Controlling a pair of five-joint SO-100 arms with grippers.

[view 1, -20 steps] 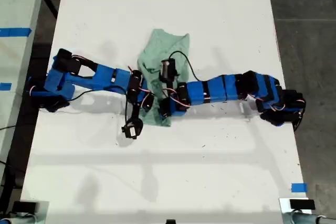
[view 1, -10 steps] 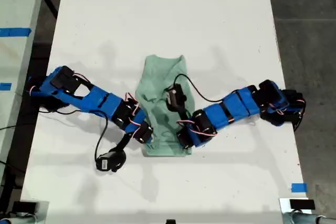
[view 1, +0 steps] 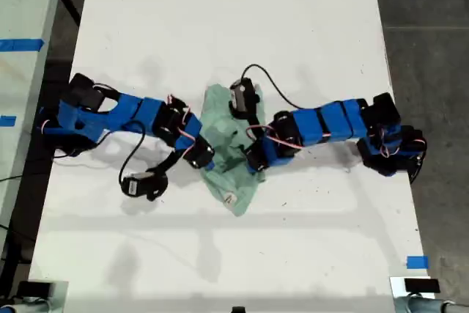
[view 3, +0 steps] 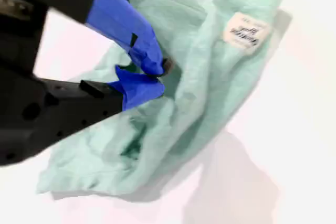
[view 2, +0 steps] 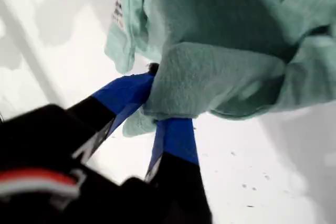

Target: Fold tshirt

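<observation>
Both my first gripper (view 2: pixel 160 111) and my second gripper (view 3: pixel 152 77) pinch the crumpled pale mint-green cloth tshirt (view 1: pixel 231 159) mid-table between the arms, so uneven pulling could slip a fold free and bunch it further.

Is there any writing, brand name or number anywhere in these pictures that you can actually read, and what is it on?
No text here can be read.
White tag on the tshirt: a few dark printed lines, too blurred to read in the second wrist view; it also shows in the first wrist view and the exterior view, too small to read.
The arms, table and blue tape bear no readable lettering.
</observation>
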